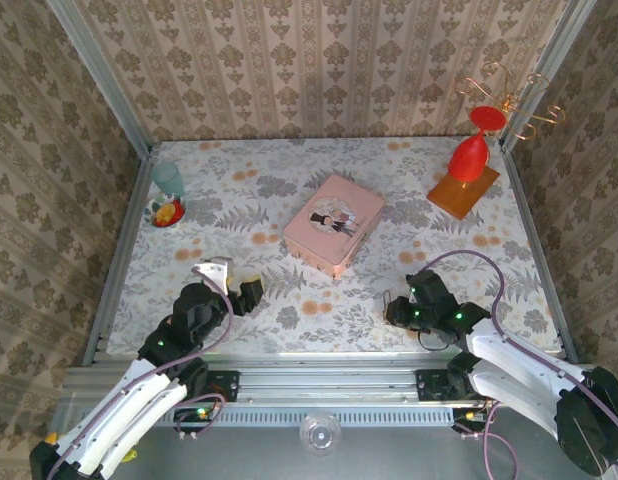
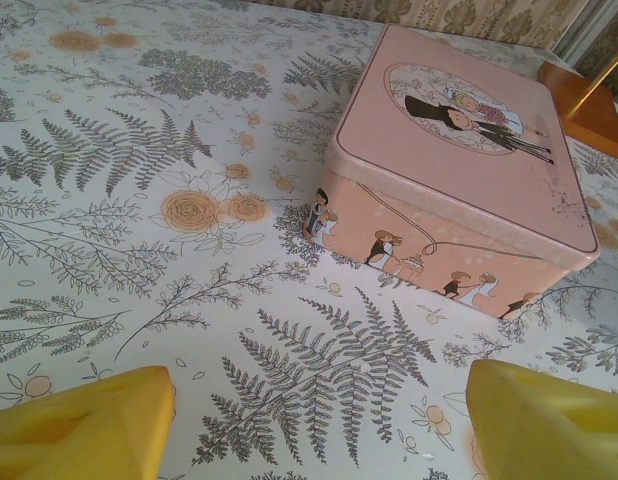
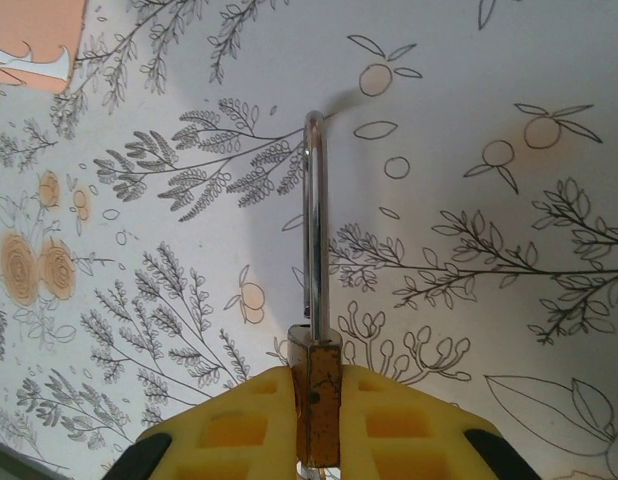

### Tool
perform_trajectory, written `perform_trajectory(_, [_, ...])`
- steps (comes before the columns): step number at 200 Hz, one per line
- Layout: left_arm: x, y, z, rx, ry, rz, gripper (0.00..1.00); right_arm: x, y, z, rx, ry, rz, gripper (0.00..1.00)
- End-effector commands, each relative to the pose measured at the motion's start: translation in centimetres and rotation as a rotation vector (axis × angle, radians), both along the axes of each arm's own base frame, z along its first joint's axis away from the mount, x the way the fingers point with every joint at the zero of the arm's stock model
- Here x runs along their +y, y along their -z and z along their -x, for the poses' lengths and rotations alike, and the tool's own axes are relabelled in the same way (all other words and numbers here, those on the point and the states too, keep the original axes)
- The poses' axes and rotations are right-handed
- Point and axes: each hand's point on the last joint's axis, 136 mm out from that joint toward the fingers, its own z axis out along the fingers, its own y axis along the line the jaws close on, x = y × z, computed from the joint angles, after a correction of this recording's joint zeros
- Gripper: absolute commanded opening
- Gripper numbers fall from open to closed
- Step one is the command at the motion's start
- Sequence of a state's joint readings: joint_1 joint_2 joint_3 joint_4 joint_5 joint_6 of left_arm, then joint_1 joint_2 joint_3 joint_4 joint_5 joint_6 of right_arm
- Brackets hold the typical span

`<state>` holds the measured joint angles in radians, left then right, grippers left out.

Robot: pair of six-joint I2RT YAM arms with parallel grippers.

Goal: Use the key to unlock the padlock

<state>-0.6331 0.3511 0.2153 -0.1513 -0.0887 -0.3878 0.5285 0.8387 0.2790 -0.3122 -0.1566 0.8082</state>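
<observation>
The floral-printed surface carries a pink square tin box at its middle, lid shut, so its contents are hidden. At the far right, an orange wooden block bears a red vase-shaped piece. The left claw hovers near left, released, its yellow fingers spread wide and the box just beyond them. The right claw, near right, is clenched around the tiny brass-yellow padlock, whose thin silvery shackle juts out over the surface. A teal glass tumbler stands far left.
</observation>
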Motion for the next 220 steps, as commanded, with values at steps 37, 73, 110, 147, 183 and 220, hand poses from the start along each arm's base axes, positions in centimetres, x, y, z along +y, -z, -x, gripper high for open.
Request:
perform_trajectory(37, [0.2, 0.3, 0.2, -0.007, 0.007, -0.006, 0.8, -1.0, -0.4, 0.3, -0.004, 0.028, 0.045, 0.19])
perform_trajectory(73, [0.2, 0.3, 0.2, -0.008, 0.005, -0.007, 0.8, -1.3, -0.8, 0.3, -0.01, 0.03, 0.059, 0.25])
perform_trajectory(110, [0.2, 0.3, 0.2, -0.009, 0.005, -0.006, 0.81, -1.7, -1.5, 0.3, -0.026, 0.032, 0.082, 0.33])
perform_trajectory(147, [1.2, -0.1, -0.7, -0.009, -0.076, 0.033, 0.84, -1.0, -4.3, 0.0, -0.063, 0.032, 0.028, 0.4])
perform_trajectory(183, [1.6, -2.3, -2.9, -0.035, -0.137, 0.109, 0.85, 0.4, -12.4, -1.6, -0.267, 0.026, -0.012, 0.47])
perform_trajectory(220, [3.1, -4.9, -5.6, -0.052, -0.255, 0.058, 0.86, 0.7, -17.6, -4.6, -0.482, 0.081, -0.05, 0.97])
